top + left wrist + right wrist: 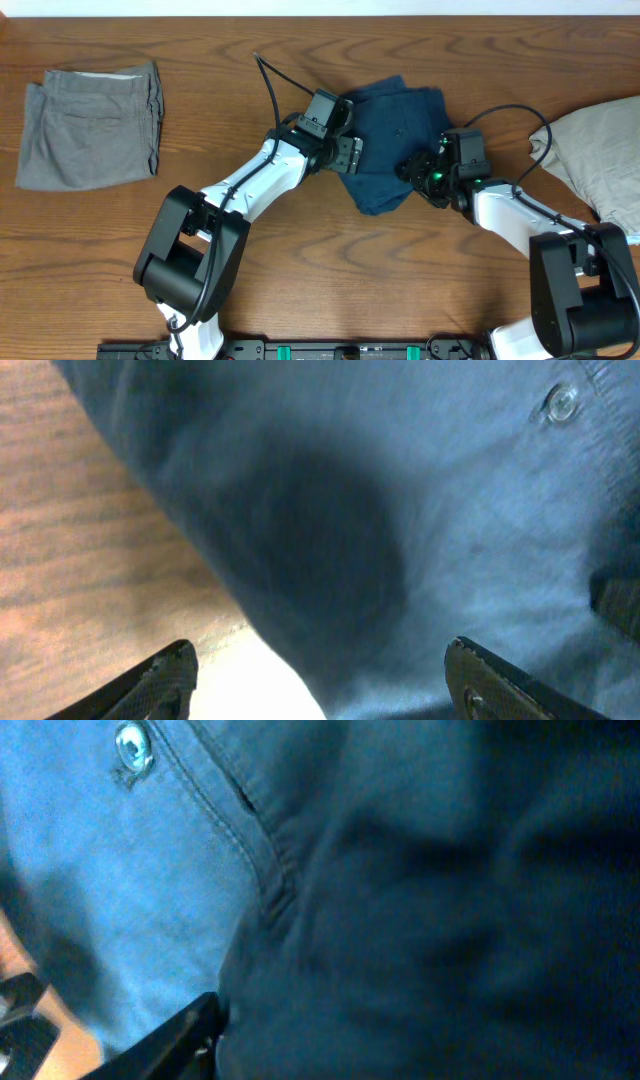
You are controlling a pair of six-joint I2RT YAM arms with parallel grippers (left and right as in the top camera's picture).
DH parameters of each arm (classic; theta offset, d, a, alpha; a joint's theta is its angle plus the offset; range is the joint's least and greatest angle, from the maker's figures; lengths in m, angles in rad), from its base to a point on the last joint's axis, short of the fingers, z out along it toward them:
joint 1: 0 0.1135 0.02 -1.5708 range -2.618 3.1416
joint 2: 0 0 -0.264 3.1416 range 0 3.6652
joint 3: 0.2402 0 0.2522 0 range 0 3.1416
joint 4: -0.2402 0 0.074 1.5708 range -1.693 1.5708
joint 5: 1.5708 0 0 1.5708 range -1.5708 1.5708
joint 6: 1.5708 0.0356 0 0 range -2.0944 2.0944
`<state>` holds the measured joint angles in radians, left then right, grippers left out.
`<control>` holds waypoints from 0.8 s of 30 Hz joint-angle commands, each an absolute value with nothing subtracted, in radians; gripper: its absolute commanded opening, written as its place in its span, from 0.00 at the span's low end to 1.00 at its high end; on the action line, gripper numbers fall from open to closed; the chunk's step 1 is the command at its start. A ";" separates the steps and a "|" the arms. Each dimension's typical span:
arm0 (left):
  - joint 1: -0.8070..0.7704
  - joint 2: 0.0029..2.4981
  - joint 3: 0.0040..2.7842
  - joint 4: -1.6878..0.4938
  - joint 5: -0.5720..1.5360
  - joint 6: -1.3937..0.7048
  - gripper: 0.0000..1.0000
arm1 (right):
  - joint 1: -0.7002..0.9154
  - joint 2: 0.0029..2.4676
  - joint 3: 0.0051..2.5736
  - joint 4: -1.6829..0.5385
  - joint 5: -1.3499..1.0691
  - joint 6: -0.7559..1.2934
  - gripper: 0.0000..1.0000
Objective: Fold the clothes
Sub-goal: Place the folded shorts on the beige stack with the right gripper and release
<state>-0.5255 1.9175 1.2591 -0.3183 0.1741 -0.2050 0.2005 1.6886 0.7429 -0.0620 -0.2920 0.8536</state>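
Where the overhead view takes in the whole wood-grain tabletop (300, 270), the clothes (395, 125) lie bunched near its middle, toward the far edge. They form one dark navy mass of soft cloth, irregular in outline, narrowing to a blunt point on the near side. A grey folded garment (90, 125), roughly square, lies well apart at the far left. A pale beige garment (600, 155), crumpled, lies at the right edge.

From above, the left tool (352, 155) sits at the navy cloth's left edge and the right tool (415, 170) at its near right edge. Finger spacing cannot be read from this height.

The wrist views supply detail that the overhead view lacks. The left wrist view, blurred, shows a small round pale button (562, 402) on smooth cloth, with bare wood to the left. The right wrist view shows a stitched, puckered seam (265, 860) dividing lighter cloth from darker folds.

Left tool: both dark fingers (170, 678) show at the lower corners, set wide apart, with the cloth's edge lying in the gap beyond them and nothing clamped.

Right tool: only one finger (185, 1035) is visible, against the cloth. The other is out of sight, so I cannot tell whether it is apart or closed.
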 commanded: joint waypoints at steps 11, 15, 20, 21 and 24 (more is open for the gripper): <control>-0.522 1.873 1.268 -0.491 0.171 -0.191 0.80 | 0.178 1.715 0.748 -0.010 -0.060 0.615 0.01; -0.522 1.837 1.268 -0.525 0.171 -0.192 0.80 | 0.108 1.682 0.868 -0.171 -0.052 0.460 0.01; -0.522 1.803 1.268 -0.557 0.171 -0.196 0.80 | -0.017 1.668 1.141 -0.474 0.067 0.333 0.01; -0.522 1.799 1.268 -0.561 0.171 -0.196 0.80 | -0.043 1.668 1.190 -0.512 0.080 0.309 0.01; -0.522 1.792 1.268 -0.577 0.172 -0.196 0.80 | -0.142 1.668 1.346 -0.596 0.083 0.221 0.01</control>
